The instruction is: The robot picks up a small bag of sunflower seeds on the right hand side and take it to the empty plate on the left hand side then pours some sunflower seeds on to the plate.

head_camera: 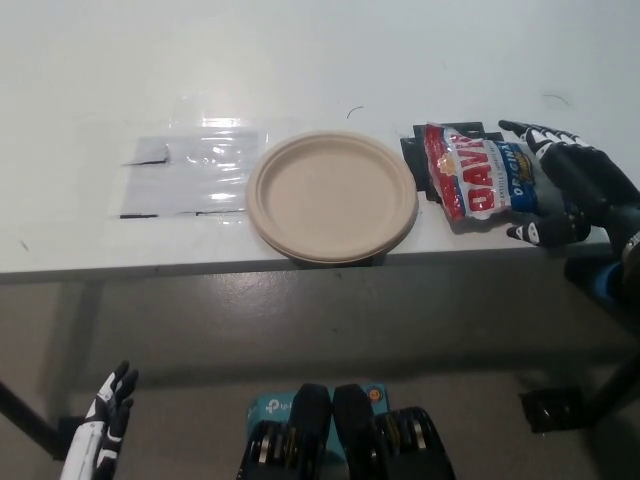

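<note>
**A:** Head view, the only one. Where's the seed bag?

**B:** The bag of sunflower seeds (pixel 480 182) lies flat on the white counter (pixel 320 60), just right of the empty paper plate (pixel 332 196), over a dark patch of tape. The black right hand (pixel 568 192) is at the bag's right end, fingers (pixel 530 130) spread over its top edge and another part low at its near edge, so it brackets the bag's end. I can't tell whether it has actually clamped the bag.

**A:** What could spoil it?

**B:** My judgement: the bag is slick and lying flat, and the hold is only at one end. If the fingers close on too little foil, it may slide out on the lift, or swing and spill seeds before reaching the plate. The plate also overhangs the counter's front edge, so a bump from the bag could tip it off.

**A:** And the other hand?

**B:** The white left hand (pixel 100 425) rests low at the left, below the counter, fingers loosely apart, holding nothing.
</note>
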Motion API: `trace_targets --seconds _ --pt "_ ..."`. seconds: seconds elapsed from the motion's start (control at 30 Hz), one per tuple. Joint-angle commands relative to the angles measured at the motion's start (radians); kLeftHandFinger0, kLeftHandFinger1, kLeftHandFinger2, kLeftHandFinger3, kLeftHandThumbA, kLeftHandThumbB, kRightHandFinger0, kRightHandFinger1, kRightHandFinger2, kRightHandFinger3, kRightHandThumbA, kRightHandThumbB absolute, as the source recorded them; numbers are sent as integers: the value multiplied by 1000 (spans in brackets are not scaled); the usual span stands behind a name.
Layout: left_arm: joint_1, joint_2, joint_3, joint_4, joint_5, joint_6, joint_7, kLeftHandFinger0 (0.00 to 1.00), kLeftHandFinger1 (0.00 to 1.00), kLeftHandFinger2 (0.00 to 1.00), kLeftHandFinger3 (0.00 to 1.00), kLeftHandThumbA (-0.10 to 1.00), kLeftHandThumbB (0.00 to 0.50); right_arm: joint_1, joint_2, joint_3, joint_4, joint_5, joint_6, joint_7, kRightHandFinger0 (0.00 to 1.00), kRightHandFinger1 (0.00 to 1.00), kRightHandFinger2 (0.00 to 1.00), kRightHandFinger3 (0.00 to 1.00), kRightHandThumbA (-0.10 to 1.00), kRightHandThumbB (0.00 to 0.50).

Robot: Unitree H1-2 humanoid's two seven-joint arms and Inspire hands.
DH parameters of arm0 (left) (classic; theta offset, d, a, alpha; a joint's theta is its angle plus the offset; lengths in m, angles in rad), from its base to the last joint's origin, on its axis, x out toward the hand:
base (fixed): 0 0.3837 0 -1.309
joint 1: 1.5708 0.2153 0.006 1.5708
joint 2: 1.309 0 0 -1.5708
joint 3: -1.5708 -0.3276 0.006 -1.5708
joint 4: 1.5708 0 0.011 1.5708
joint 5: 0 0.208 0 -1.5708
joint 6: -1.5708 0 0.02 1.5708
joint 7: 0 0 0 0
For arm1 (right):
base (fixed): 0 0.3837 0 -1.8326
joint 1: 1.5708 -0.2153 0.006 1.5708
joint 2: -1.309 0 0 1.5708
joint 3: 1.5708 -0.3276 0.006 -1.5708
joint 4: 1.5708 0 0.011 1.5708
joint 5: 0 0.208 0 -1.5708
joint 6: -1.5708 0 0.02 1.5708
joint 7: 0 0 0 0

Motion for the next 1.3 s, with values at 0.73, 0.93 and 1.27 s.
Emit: trace_targets --seconds 0.73,0.93,1.27 --pt "-4 12 11 34 -123 -84 -25 1000 1000 1000 1000 977 220 -154 -15 29 289 -25 -37 -62 1000 1000 1000 1000 938 347" --pt "-6 13 11 38 -123 -83 -29 1000 1000 1000 1000 958 222 -165 -14 37 305 -30 -43 -75 1000 1000 1000 1000 992 352" --pt "3 7 13 33 -149 -89 -42 1000 1000 968 1000 1000 234 -165 3 34 320 -4 -18 -64 1000 1000 1000 1000 950 342"
